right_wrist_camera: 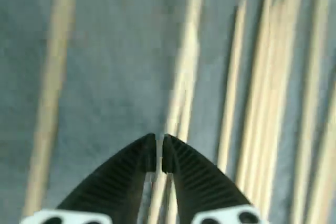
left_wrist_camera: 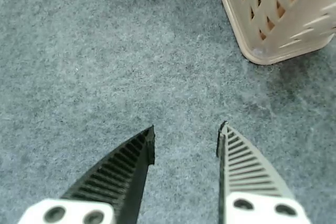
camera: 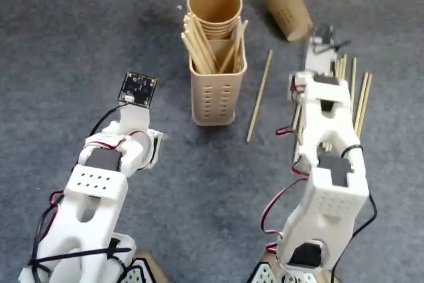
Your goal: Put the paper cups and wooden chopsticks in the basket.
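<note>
The left end effector (left_wrist_camera: 188, 127) hangs released, fingers wide apart, over the worktop (left_wrist_camera: 79, 51) near the basket (left_wrist_camera: 273, 19). The right end effector (right_wrist_camera: 160, 137) is nearly closed above the loose chopsticks. A cup (camera: 288, 11) lies tipped nearby.

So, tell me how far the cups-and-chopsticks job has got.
Done: a stack of paper cups and several chopsticks stand in the basket. In hand: the right gripper, jaws nearly together, is over the loose chopsticks; whether it grips one is unclear. The left gripper is open over carpet. Left: one tipped cup, a single chopstick and that bunch.
</note>
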Controlling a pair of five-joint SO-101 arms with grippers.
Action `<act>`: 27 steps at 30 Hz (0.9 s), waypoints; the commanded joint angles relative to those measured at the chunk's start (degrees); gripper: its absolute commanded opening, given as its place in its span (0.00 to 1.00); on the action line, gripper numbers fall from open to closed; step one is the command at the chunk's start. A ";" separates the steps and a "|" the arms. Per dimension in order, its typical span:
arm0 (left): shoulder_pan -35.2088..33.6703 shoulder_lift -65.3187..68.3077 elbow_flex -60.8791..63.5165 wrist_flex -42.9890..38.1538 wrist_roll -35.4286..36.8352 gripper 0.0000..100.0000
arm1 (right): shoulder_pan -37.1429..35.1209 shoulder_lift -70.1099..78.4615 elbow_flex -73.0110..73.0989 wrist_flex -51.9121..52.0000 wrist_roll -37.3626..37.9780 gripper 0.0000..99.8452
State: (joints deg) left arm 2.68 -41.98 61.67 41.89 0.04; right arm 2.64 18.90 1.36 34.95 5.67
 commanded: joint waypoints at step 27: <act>0.84 -1.27 -0.22 -1.05 -0.44 0.20 | -3.91 -31.87 32.22 -8.57 0.00 0.16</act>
State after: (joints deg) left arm 2.68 -41.98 61.67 41.89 0.04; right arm -2.55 -19.52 32.22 32.66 5.67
